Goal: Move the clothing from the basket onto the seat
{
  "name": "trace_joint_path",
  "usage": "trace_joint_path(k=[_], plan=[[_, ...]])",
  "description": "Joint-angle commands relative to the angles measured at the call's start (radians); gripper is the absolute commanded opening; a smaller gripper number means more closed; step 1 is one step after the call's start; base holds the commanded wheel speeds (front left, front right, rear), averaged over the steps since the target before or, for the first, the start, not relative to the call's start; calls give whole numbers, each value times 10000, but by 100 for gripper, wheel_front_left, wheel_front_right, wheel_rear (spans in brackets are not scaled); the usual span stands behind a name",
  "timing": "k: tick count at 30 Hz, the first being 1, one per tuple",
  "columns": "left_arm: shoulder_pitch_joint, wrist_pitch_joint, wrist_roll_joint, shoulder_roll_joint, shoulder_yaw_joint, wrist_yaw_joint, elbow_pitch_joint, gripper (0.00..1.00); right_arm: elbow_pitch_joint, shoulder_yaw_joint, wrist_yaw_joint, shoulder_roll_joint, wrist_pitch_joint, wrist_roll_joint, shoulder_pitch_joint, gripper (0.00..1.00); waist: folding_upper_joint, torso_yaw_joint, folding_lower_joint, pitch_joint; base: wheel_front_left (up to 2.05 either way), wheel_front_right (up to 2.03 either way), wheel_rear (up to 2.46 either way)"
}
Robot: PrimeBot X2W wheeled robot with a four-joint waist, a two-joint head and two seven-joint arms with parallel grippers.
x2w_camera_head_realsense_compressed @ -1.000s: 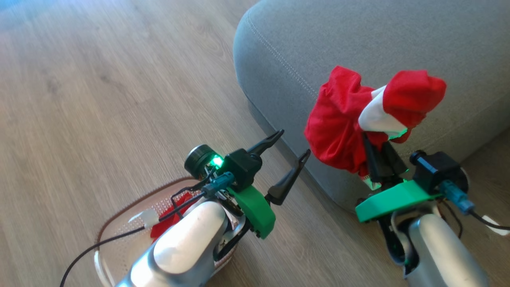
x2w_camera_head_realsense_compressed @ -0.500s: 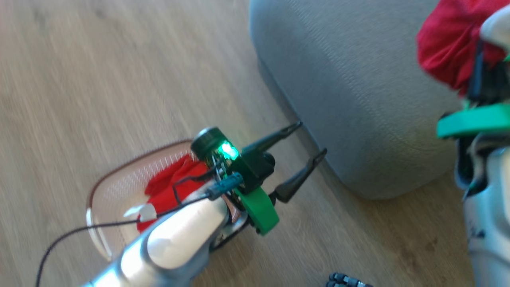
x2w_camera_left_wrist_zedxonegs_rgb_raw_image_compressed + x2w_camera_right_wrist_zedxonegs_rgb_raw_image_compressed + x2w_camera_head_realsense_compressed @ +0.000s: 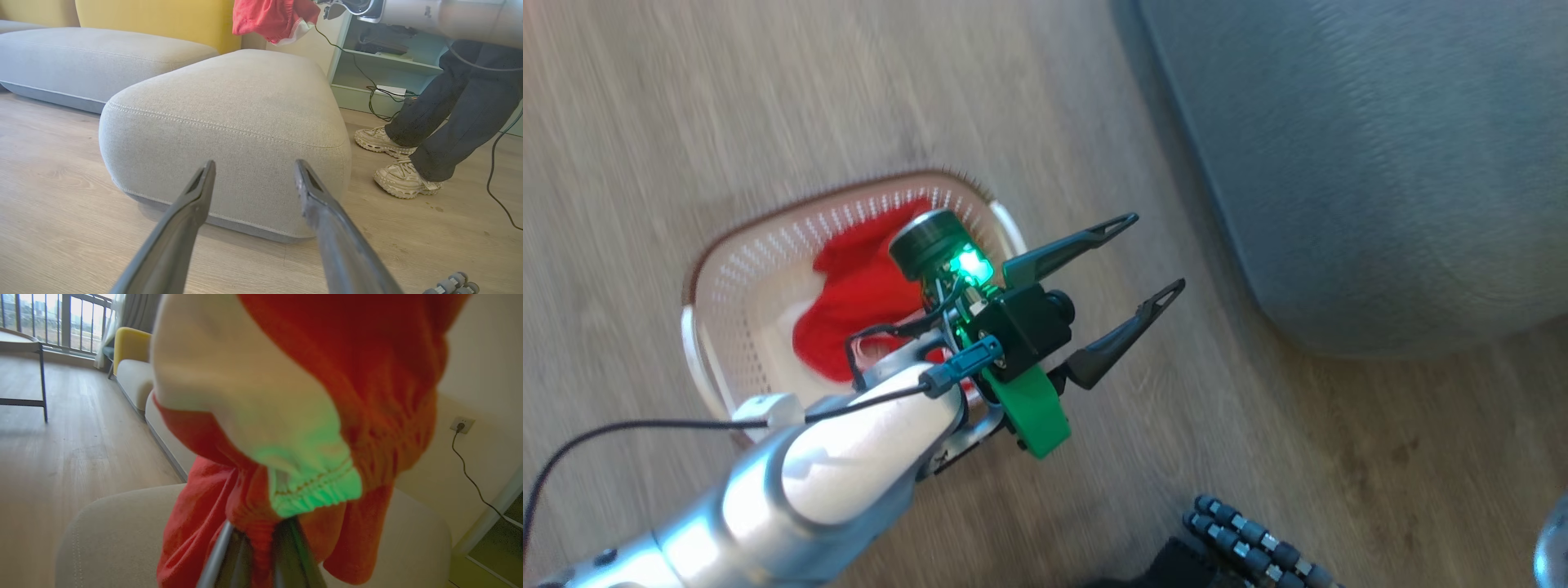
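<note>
The cream basket [image 3: 727,278] with a brown rim stands on the wood floor. Red clothing [image 3: 854,306] lies inside it, partly hidden by my left wrist. My left gripper [image 3: 1158,252] is open and empty, low over the floor between the basket and the grey seat [image 3: 1380,163], and points at the seat's side [image 3: 229,122]. My right gripper [image 3: 257,539] is shut on a red garment with a white band [image 3: 327,375]; the bunched fabric hides the fingertips. From the left wrist view, that garment [image 3: 271,18] hangs above the seat's far side.
A person's legs and pale shoes [image 3: 404,179] stand right of the seat, beside a pale green shelf [image 3: 376,57] with cables. A second grey cushion [image 3: 81,57] and a yellow backrest [image 3: 163,20] lie behind. Dark rollers [image 3: 1250,543] show at the bottom.
The head camera has swung: the basket now sits higher and fully in the picture, and the right gripper with its red garment has passed out at the right. The left gripper stays open.
</note>
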State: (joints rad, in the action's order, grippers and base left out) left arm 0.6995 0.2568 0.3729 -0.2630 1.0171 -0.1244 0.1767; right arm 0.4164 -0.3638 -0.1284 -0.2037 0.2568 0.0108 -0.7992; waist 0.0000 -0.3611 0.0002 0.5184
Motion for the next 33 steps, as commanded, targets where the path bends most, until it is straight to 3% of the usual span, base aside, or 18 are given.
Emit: trace_joint_path(k=[1, 8, 13, 24, 33], plan=[[361, 49, 22, -142, -165, -63, -447, 100, -67, -234, -23, -431, 49, -370, -285, 0, 0, 392, -2, 687, 0, 0, 0], [362, 49, 114, -510, -78, -63, -758, 100, 1152, -2323, -23, -736, -73, -1567, -1733, 0, 0, 843, -2, 1610, 0, 0, 0], [240, 49, 50, -830, -85, -63, -970, 100, 1250, -3639, -23, -750, -415, -2170, -2799, 0, 0, 1191, -2, 2149, 0, 0, 0], [-113, 49, -37, -1167, -73, -63, -1291, 100, 672, -5565, -23, -758, -1274, -3428, -4605, 0, 0, 1838, -2, 3027, 0, 0, 0], [-314, 49, -55, -1246, -248, -63, -1361, 100, 1522, -7177, -23, -468, -1469, -4132, -4717, 0, 0, 2068, -2, 3222, 0, 0, 0]])
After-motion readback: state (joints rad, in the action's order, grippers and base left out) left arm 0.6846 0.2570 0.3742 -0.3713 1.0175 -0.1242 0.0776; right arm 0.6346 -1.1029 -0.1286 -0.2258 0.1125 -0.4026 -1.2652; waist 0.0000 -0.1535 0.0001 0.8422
